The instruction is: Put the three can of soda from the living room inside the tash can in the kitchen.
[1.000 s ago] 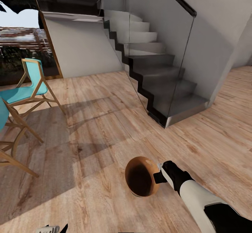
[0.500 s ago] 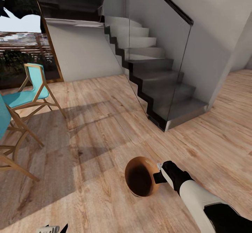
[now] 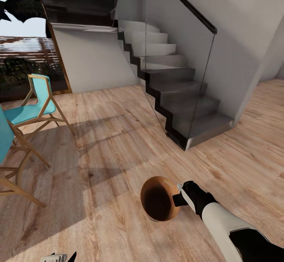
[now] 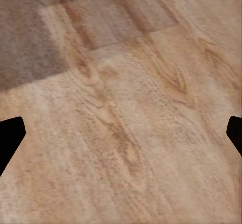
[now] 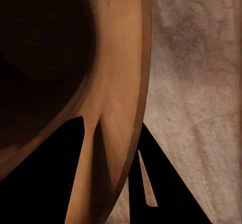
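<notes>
— Where is the bin right now?

— I am holding the bin (image 3: 159, 199) off the floor (image 3: 118, 136) with my right gripper (image 3: 178, 194). One finger is sitting inside the rim and the other outside, pinching the wall, as my right wrist camera shows it (image 5: 116, 82).

— Anything in it?

— I am looking into its copper-brown inside and seeing only dark shadow at the bottom; no can is showing there, though the deepest part is too dark to be sure.

— And your other gripper?

— My left gripper (image 4: 121, 138) is hanging spread wide over bare planks, its fingertips (image 4: 10, 135) far apart and grasping nothing.

— So how far along are you?

— Early, I judge. No soda cans are appearing around me. I am standing on wood flooring with a grey staircase (image 3: 177, 92) and its glass panel (image 3: 173, 57) ahead, and turquoise chairs (image 3: 33, 104) by the window. The cans are left to find and drop in, and the bin must end in the kitchen.
</notes>
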